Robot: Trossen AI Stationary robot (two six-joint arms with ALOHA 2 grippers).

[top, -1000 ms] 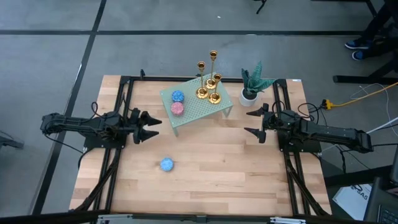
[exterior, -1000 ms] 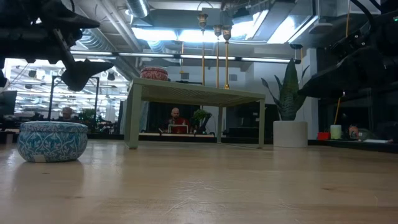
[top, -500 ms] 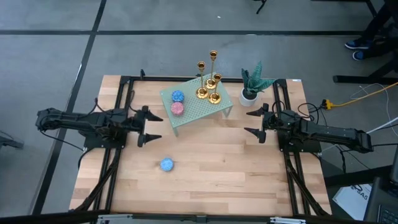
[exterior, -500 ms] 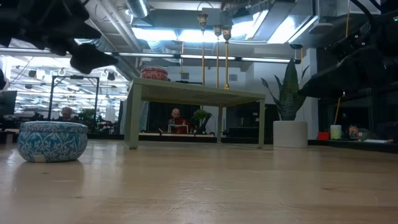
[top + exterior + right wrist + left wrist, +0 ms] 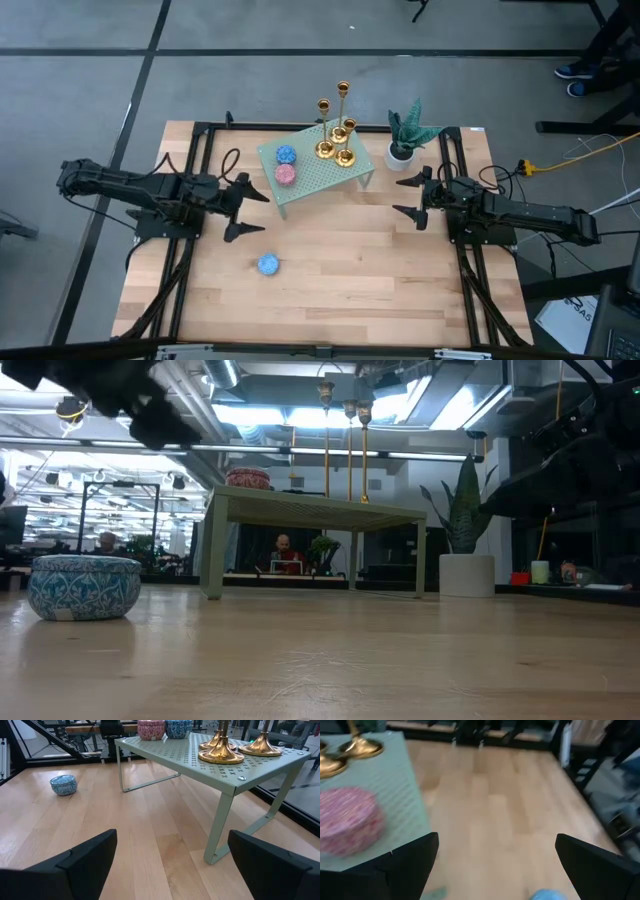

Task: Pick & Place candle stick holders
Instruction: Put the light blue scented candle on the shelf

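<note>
Three gold candle stick holders (image 5: 336, 145) stand by their round bases on a pale green perforated shelf (image 5: 315, 180) at the table's far middle. Their bases also show in the right wrist view (image 5: 220, 752) and the left wrist view (image 5: 360, 747). My left gripper (image 5: 260, 213) hovers open to the left of the shelf, raised above the table (image 5: 150, 410). My right gripper (image 5: 398, 197) waits open to the right of the shelf, its fingers pointing at it (image 5: 172, 860). Neither gripper has anything between its fingers.
A blue tin (image 5: 286, 155) and a pink tin (image 5: 286, 174) sit on the shelf's left part. Another blue tin (image 5: 268, 264) lies on the wooden table in front of my left gripper. A potted plant (image 5: 403, 140) stands right of the shelf. Bare wood spreads across the near half.
My left gripper has stayed well above the table and moved a little toward the table's middle and near edge, rolling somewhat as it went. It has stayed open. The holders, the tins and my right arm have kept still.
</note>
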